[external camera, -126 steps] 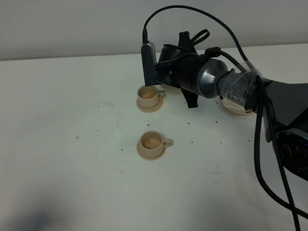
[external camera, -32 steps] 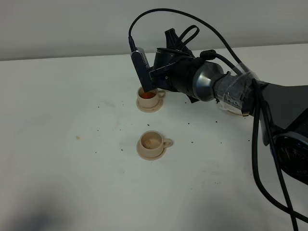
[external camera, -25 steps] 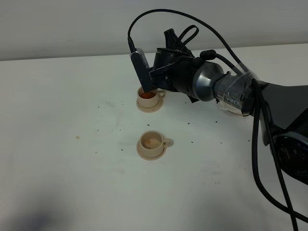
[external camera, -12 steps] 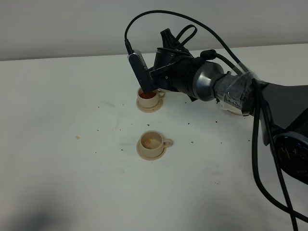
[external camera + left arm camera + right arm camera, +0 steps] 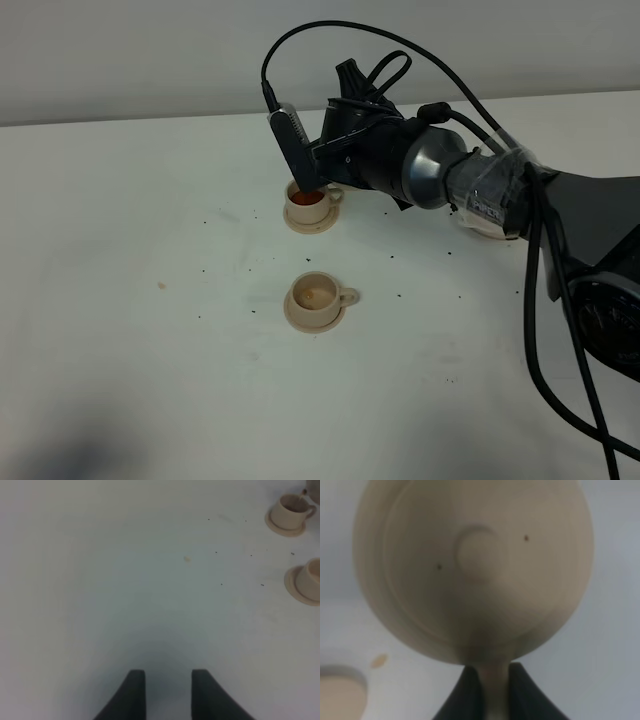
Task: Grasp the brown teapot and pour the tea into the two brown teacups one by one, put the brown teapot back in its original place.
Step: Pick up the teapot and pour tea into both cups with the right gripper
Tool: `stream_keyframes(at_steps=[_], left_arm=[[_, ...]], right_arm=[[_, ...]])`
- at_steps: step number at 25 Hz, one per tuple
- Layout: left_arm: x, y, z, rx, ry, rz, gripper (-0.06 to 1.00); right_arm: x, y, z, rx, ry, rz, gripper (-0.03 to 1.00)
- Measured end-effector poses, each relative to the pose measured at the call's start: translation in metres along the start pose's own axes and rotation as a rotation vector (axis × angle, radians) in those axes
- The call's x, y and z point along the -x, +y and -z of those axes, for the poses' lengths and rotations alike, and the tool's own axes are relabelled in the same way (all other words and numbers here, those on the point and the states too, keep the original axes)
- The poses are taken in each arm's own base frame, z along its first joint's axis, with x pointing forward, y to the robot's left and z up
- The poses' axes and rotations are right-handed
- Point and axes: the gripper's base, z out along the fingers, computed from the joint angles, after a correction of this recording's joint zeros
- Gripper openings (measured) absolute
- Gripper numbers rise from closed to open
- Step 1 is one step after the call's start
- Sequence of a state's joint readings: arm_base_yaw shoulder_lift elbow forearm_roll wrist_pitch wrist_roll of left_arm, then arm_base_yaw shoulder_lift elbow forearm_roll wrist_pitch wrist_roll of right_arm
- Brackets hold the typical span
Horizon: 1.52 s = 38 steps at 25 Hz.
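Observation:
My right gripper [image 5: 335, 168] reaches across the middle and hangs over the far brown teacup [image 5: 311, 205], which holds reddish tea. In the exterior view the arm hides the brown teapot. In the right wrist view the teapot [image 5: 475, 565] fills the frame, lid and knob facing the camera, and the gripper [image 5: 492, 682] is shut on its handle. The near teacup [image 5: 316, 300] stands on its saucer in front, with a little residue inside. The wide saucer [image 5: 483, 230] is mostly hidden under the right arm. My left gripper [image 5: 167, 690] is open and empty over bare table.
Dark specks are scattered on the white table [image 5: 150, 350] around the cups. Black cables [image 5: 540, 320] hang along the right arm. Both cups also show at the edge of the left wrist view, the far cup [image 5: 290, 512] and the near cup [image 5: 307, 580]. A small tan spot [image 5: 187, 558] lies on the table.
Over five seconds the right arm moved left and tilted over the far cup, which now shows reddish tea. In the last second it has barely shifted.

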State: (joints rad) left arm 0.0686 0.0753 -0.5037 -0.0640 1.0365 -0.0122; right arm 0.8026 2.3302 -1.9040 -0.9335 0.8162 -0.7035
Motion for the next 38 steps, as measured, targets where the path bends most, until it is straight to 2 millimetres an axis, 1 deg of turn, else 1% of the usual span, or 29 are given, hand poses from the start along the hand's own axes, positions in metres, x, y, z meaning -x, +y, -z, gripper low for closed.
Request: stream_keyframes(at_steps=[8,38], left_arm=[[0.0000,0.0000,0.0000,0.000,0.000,0.000,0.25],[0.0000,0.0000,0.0000,0.000,0.000,0.000,0.25]], right_arm=[[-0.0071,0.0001,-0.0038,0.007,0.020,-0.004,0.10],[-0.0034,-0.0031,-0.0036,-0.028,-0.016,0.082,0.10]])
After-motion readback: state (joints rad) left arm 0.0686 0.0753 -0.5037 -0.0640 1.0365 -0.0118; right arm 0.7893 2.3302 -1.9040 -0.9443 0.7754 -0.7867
